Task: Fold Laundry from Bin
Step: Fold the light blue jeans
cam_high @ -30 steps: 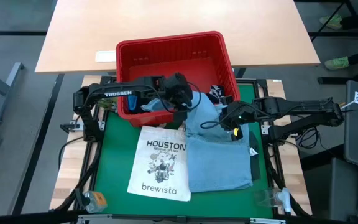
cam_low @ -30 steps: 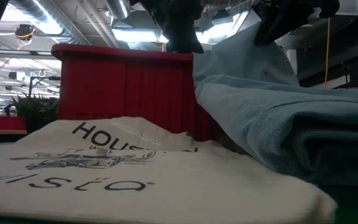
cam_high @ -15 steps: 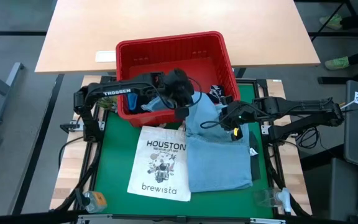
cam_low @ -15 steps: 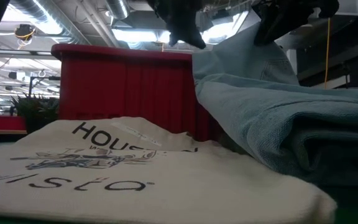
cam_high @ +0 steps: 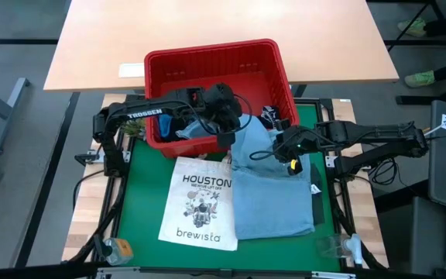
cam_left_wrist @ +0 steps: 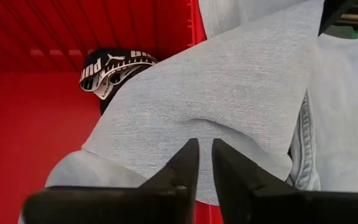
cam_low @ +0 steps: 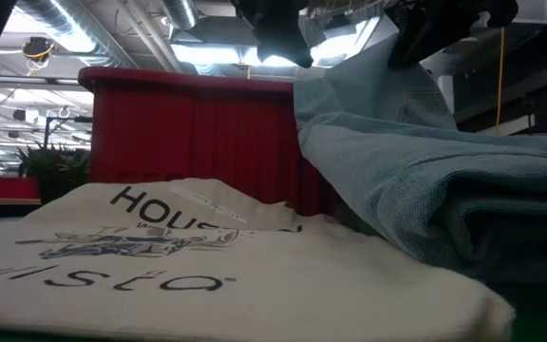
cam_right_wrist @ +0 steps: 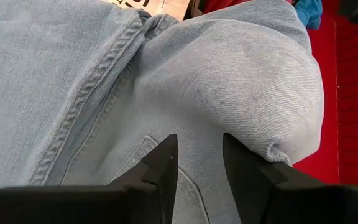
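White "HOUSTON brewista" tote bag (cam_high: 198, 211): flat on the green mat (cam_high: 142, 194), nearest the front edge, left of centre; light blue denim shirt (cam_high: 273, 198): just right of the tote, its near part laid on the mat, its far part rising and draped over the near rim of the red bin (cam_high: 207, 56); right gripper (cam_right_wrist: 194, 158): on the shirt near the bin's right corner, fingers pinching a raised fold of denim; left gripper (cam_left_wrist: 204, 163): above the bin's near wall, fingers almost together, empty, just above the same shirt; inside the bin: dark garment with white lettered band (cam_left_wrist: 114, 68), bright blue garment (cam_right_wrist: 308, 11); farthest: bare wooden table (cam_high: 207, 23) behind the bin.
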Available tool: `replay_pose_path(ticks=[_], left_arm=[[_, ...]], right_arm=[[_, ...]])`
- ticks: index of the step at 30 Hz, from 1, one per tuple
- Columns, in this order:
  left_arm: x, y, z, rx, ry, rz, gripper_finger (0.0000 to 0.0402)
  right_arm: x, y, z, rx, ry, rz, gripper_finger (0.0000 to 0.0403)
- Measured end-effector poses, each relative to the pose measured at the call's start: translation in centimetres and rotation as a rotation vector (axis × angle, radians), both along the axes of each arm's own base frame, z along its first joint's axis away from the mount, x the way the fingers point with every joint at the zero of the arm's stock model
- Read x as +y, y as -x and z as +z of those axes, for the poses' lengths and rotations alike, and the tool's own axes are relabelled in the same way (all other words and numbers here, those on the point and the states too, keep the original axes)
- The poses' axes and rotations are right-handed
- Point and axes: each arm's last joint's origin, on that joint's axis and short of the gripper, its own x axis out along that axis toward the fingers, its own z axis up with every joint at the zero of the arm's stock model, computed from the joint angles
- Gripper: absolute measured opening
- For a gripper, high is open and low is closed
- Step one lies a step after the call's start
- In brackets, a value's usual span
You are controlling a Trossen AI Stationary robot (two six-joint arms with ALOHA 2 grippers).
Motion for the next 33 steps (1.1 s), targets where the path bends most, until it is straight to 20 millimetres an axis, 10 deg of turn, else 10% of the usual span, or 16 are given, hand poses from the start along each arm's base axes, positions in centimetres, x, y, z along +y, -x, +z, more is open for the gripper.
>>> replay_pose_path(ticks=[16, 33], left_arm=[[-0.8, -2.3, -3.2, 0.045, 0.009, -0.025, 0.0134], [-0.9, -1.7, -2.1, 0.036, -0.026, -0.036, 0.0005]], right_arm=[[0.0, 0.0, 0.0, 0.000, 0.001, 0.001, 0.0127], [0.0, 0.0, 0.0, 0.000, 0.001, 0.001, 0.0127]])
